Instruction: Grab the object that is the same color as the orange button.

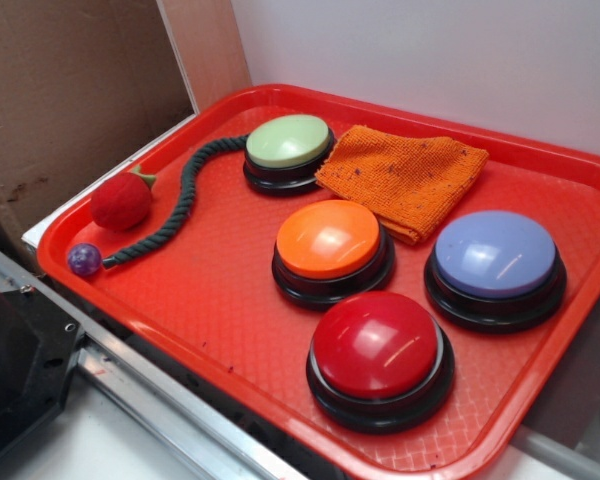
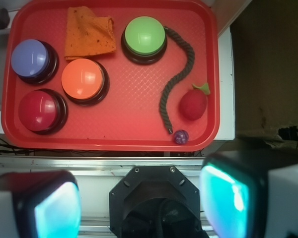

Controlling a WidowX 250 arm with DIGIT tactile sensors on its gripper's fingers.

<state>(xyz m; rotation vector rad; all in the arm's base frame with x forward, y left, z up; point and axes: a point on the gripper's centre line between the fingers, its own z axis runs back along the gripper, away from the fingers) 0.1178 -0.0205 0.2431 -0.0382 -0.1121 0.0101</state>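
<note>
The claw (image 2: 141, 203) is showing only in the wrist view, its two pale fingers (image 2: 57, 208) standing wide apart at the bottom corners of the picture, holding nothing, with the black mount sitting between them. It is hanging high above the near edge of the red tray (image 2: 114, 134), well apart from everything on it.

The folded orange cloth (image 2: 88, 33) is lying flat at the far side of the tray, up and to the left of the claw in the wrist view, far from both fingers. In the exterior view the orange cloth (image 1: 404, 176) is resting against the back part of the tray, one edge just beside the pale green button (image 1: 288, 145).

The orange button (image 2: 83, 79) is sitting just in front of the cloth, nearer the claw, close to the cloth's lower edge. The red button (image 2: 39, 110) is standing at the near left of it and the blue button (image 2: 31, 59) at the far left.

To the right, a dark green rope (image 2: 176, 79) is curving from the green button toward the tray's near edge, ending by a small purple ball (image 2: 181, 137). A red strawberry toy (image 2: 194, 103) is lying just beside the rope.
</note>
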